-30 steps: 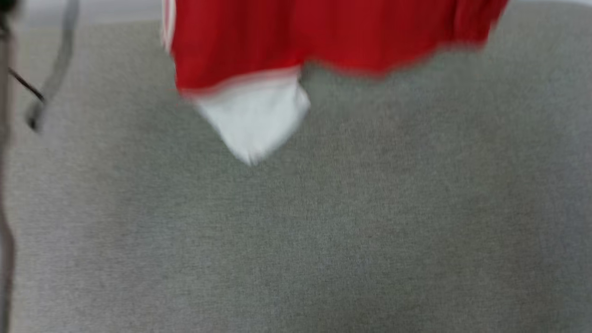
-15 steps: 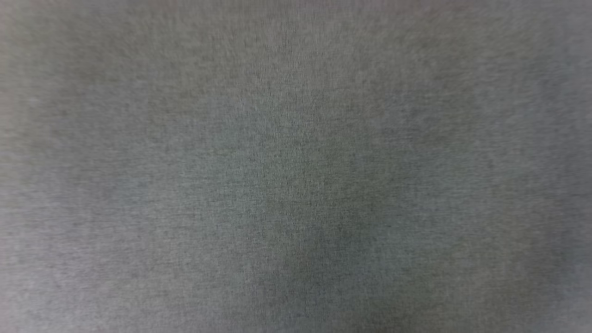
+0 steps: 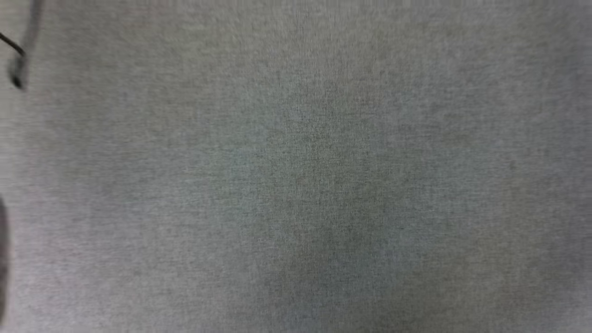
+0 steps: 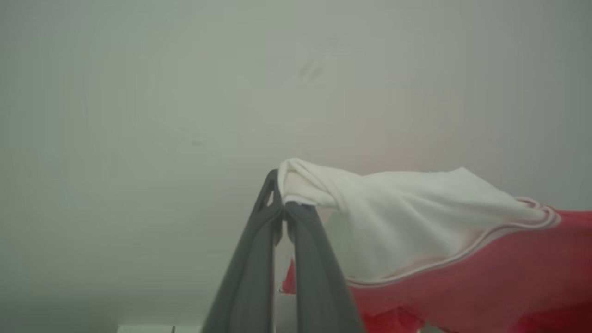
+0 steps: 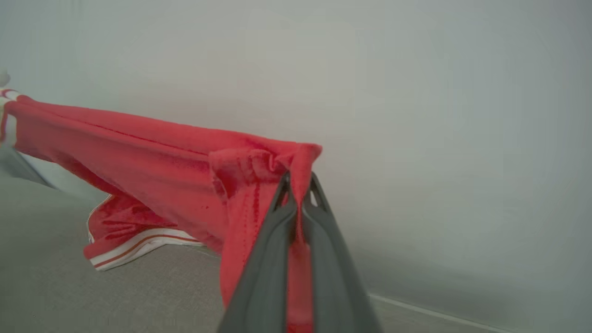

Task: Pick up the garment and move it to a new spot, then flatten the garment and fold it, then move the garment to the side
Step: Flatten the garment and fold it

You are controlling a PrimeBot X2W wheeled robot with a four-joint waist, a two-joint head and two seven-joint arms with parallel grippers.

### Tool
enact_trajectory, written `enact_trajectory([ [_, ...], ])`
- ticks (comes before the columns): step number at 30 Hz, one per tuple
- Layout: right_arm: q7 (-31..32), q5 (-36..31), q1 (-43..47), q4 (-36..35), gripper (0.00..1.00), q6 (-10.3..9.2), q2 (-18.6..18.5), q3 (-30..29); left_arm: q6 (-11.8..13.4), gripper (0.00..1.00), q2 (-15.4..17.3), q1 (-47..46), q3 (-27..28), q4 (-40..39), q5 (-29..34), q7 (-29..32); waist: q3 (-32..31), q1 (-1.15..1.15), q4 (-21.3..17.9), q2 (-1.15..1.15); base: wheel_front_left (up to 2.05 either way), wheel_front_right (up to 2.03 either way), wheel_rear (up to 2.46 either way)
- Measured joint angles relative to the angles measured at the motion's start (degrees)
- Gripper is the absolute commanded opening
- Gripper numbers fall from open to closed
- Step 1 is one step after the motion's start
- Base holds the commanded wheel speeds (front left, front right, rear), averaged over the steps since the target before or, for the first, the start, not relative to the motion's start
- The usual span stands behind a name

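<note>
**Head view**
- Cable [image 3: 14, 46]: dark, thin, blurred, at the upper left edge of the frame.
- Surface [image 3: 323, 185]: grey woven cloth, across the frame from left to right.

**Left wrist view**
- Wall [image 4: 138, 92]: pale and plain, on the left and top of the frame.
- Left gripper [image 4: 283, 200]: lower middle. The two dark fingers are pressed together, clenched on a bunch of the white sleeve [image 4: 407, 208].
- Garment [image 4: 485, 282]: hangs from that pinch and runs to the right. The sleeve is white, then comes striped trim, then the red body at the lower right corner.

**Right wrist view**
- Garment: runs from the upper left edge of the frame down to the centre, red and drawn into a taut band. A loose red fold with a red-and-white striped edge hangs at the lower left, down at the surface.
- Right gripper [image 5: 299, 185]: lower centre. The fingers are clamped shut on a gathered red fold, with cloth bunched above the tips and trailing down between them.
- Wall: pale, on the right half of the frame. A light line runs along its foot at the lower right.
</note>
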Motion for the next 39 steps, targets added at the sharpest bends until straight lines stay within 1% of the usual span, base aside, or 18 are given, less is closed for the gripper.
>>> enact_trajectory([
  [2,-0.3,1.1,3.2,0.4,0.00,0.00,-0.5,2.4,-0.6,0.00,-0.8,3.7,-0.1,0.9,-1.0,-0.8,-1.9,0.00,0.2,0.00,0.00,0.00,0.00],
  [3,-1.1,2.5,7.3,0.4,0.00,0.00,-0.9,4.7,-1.0,0.00,-1.2,8.1,-0.5,1.3,-1.7,-1.6,-4.0,-0.01,0.5,0.00,0.00,0.00,0.00],
  [4,-1.1,2.5,7.3,0.4,0.00,0.00,-0.9,4.7,-1.0,0.00,-1.2,8.1,-0.5,1.3,-1.7,-1.6,-4.0,-0.01,0.5,0.00,0.00,0.00,0.00],
  [5,-2.0,3.7,12.3,0.2,0.00,0.00,-1.2,6.4,-1.3,0.00,-1.6,13.6,-1.0,1.4,-2.6,-2.3,-6.4,0.00,0.8,0.00,0.00,0.00,0.00],
  [8,-3.2,5.7,19.8,-0.8,0.00,0.00,-2.0,8.7,-1.5,0.00,-2.5,22.5,-1.5,0.3,-4.0,-3.2,-10.5,-0.01,1.3,0.00,0.00,0.00,0.00],
  [14,-4.5,8.8,35.6,-5.0,0.00,0.00,-3.4,12.5,-1.7,0.00,-1.6,41.0,-2.0,-5.1,-5.8,-4.1,-19.4,-0.01,2.0,0.00,0.00,0.00,0.00],
  [17,-4.5,9.6,42.7,-7.7,0.00,0.00,-4.5,13.8,-0.6,0.00,-0.9,50.3,-1.8,-9.4,-6.4,-4.1,-23.7,-0.02,2.2,0.00,0.00,0.00,0.00],
  [20,-4.5,9.7,49.4,-10.6,0.00,0.00,-5.4,14.2,1.7,0.00,-0.4,60.0,-1.3,-14.6,-7.5,-4.1,-27.6,-0.02,2.3,0.00,0.00,0.00,0.00],
  [22,-4.5,9.7,53.4,-12.5,0.00,0.00,-6.1,14.0,3.8,0.00,-0.2,66.4,-0.9,-18.6,-8.3,-3.9,-30.0,-0.03,2.3,0.00,0.00,0.00,0.00],
  [27,-4.2,9.0,63.8,-17.6,0.00,0.00,-7.0,12.9,10.1,0.00,0.8,80.8,0.3,-29.8,-10.2,-1.7,-34.7,-0.03,2.6,0.00,0.00,0.00,0.00],
  [33,-1.3,7.4,76.3,-24.2,0.00,0.00,-7.8,9.2,16.7,0.00,2.4,94.2,0.4,-42.8,-11.5,2.5,-38.8,-0.03,3.3,0.00,0.00,0.00,0.00],
  [39,3.4,4.4,88.3,-32.0,0.00,0.00,-7.0,2.5,22.5,0.00,4.6,103.1,0.8,-54.3,-12.3,7.2,-41.1,-0.03,4.4,0.00,0.00,0.00,0.00],
])
